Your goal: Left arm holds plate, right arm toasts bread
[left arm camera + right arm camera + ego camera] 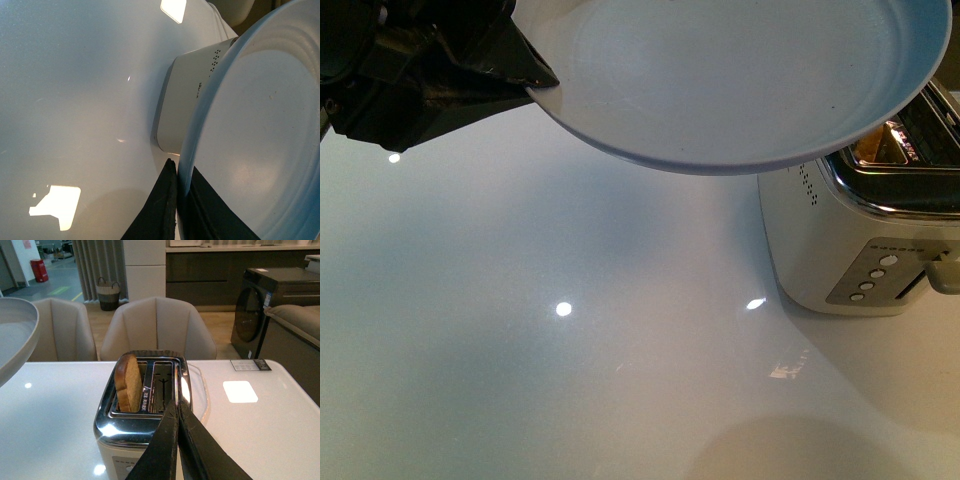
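Left gripper (535, 75) clamps plate (740, 80) rim; bread (128, 382) stands in toaster (107, 427) near table's (520, 380) right edge; right gripper (176, 410) closed, empty

Left gripper (544, 79): black, angular, glossy faceted housing with dull brownish glints.
Left fingers (160, 215): matte black, flat, tapering to thin tips.
Right gripper (176, 407): two black wedge-shaped blades, faintly grained, narrowing to points.

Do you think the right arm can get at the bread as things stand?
Probably yes: the bread stands proud of the toaster, nothing lies between it and the right hand, though that hand is shut.
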{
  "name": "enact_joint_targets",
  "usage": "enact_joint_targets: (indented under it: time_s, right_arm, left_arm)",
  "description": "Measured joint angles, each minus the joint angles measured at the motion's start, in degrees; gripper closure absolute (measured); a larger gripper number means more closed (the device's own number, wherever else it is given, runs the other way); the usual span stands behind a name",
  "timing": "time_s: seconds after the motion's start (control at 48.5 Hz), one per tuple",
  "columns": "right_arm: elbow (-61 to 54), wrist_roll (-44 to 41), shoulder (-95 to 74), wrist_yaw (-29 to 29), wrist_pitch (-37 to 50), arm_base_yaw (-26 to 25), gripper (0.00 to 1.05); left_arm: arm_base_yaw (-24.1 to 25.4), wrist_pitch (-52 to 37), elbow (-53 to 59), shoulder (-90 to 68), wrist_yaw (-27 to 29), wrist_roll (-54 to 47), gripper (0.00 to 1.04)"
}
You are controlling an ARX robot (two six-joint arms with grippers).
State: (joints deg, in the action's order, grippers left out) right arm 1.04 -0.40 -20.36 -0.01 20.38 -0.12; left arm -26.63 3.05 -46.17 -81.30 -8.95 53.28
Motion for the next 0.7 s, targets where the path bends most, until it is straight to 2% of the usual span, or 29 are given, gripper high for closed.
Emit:
enact_joint_targets:
  time_s: [0.557, 0.619, 0.702]
  right_arm:
    - [0.0, 0.0, 10.05, 0.0, -10.03, 0.0, 1.03]
    - [0.0, -0.02, 14.73, -0.17, -16.41, 0.02, 1.03]
    - [0.0, 0.0, 18.62, 0.0, -19.76, 0.02, 1.03]
  left_arm:
    - [0.0, 0.0, 0.0, 0.0, -0.02, 0.0, 1.02]
    - [0.0, 0.0, 0.0, 0.0, -0.04, 0.0, 1.02]
    - [0.0, 0.0, 0.0, 0.0, 0.0, 0.0, 1.02]
